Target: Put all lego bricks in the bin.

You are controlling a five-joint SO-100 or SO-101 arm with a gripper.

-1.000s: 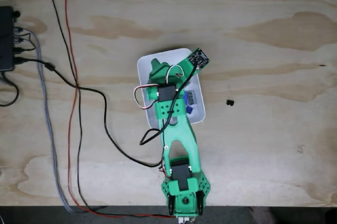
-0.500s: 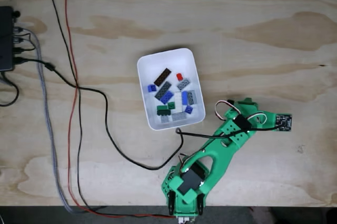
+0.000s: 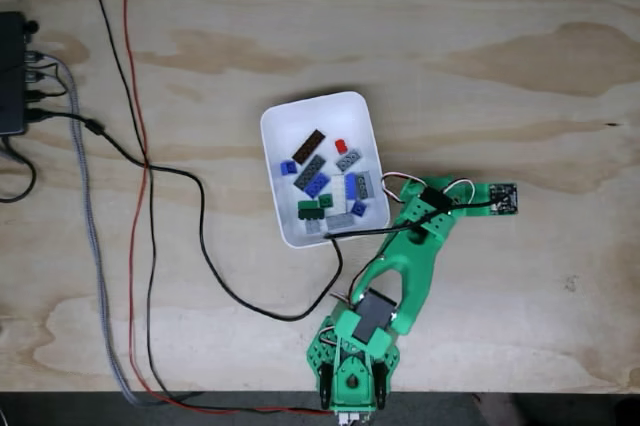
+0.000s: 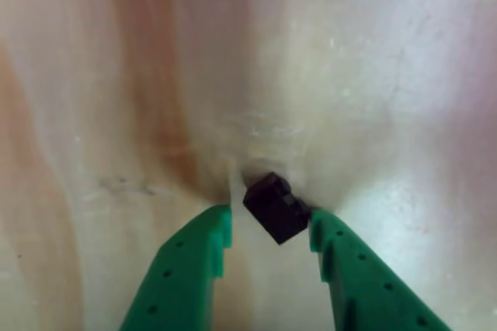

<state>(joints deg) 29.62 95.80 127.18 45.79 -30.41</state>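
So, fixed view: green arm stretched up and right from its base at the table edge, beside the bin holding lego bricks. Other view: tool closing around a black brick, right finger touching it.

Hobby workshop/lab: bare plywood bench, loose cables, 3D-printed green arm.
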